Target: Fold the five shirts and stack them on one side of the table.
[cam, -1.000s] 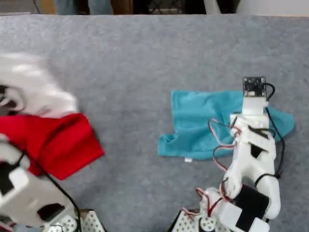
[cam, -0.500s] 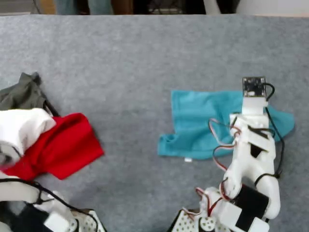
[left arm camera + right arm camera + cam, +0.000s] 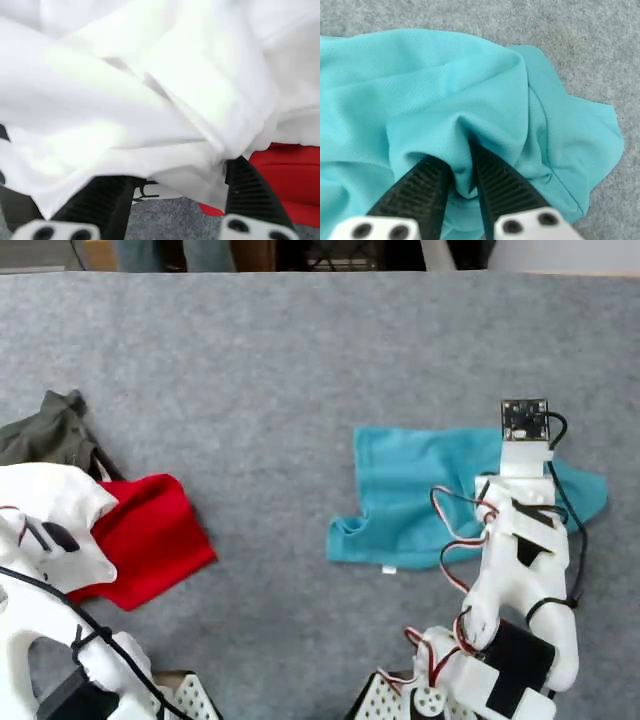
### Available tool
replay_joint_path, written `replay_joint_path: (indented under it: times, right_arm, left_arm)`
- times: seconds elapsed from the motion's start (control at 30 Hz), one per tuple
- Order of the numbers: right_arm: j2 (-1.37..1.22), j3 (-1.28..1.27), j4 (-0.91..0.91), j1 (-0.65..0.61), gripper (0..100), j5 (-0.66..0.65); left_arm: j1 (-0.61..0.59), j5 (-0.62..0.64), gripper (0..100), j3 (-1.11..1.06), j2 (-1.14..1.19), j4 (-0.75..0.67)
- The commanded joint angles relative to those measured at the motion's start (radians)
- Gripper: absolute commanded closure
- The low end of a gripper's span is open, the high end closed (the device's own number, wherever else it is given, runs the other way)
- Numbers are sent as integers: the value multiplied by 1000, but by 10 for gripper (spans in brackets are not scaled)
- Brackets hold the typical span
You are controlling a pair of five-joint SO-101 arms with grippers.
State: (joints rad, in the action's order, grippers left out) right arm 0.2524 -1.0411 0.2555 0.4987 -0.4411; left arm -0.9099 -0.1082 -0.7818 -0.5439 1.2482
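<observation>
Right claw (image 3: 461, 162) pinches teal shirt (image 3: 420, 90) fold, seemingly near its edge; table (image 3: 300, 360) stretches beyond

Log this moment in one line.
left tool open, white shirt over it | right tool shut on teal shirt | red shirt, olive shirt at left

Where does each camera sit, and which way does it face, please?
High view: fixed above the table, looking down; left arm and right arm at the near edge.
Left wrist view: on the left wrist, facing the white shirt past the left gripper, red shirt beyond.
Right wrist view: on the right wrist, facing the teal shirt pinched in the right gripper.
Shared: the high view shows these shirts too.
</observation>
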Motion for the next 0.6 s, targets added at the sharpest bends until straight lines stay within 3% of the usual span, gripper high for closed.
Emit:
replay_joint_path:
  times: [0.0, 0.23, 0.3, 0.4, 0.57]
  right_arm:
    - [8, -1, -15, -25, 984, -8]
    - [8, -1, -15, -25, 984, -8]
    - [8, -1, -15, -25, 984, -8]
    - [8, -1, -15, -25, 984, -8]
    - [8, -1, -15, -25, 984, -8]
  left_arm:
    - [10, 2, 724, -58, -28, -103]
    - [-1, 49, 739, -226, -26, -321]
    - [-1, 49, 806, -278, -26, -390]
    - [-1, -31, 961, -325, -28, -500]
    - [-10, -132, 973, -262, -38, -549]
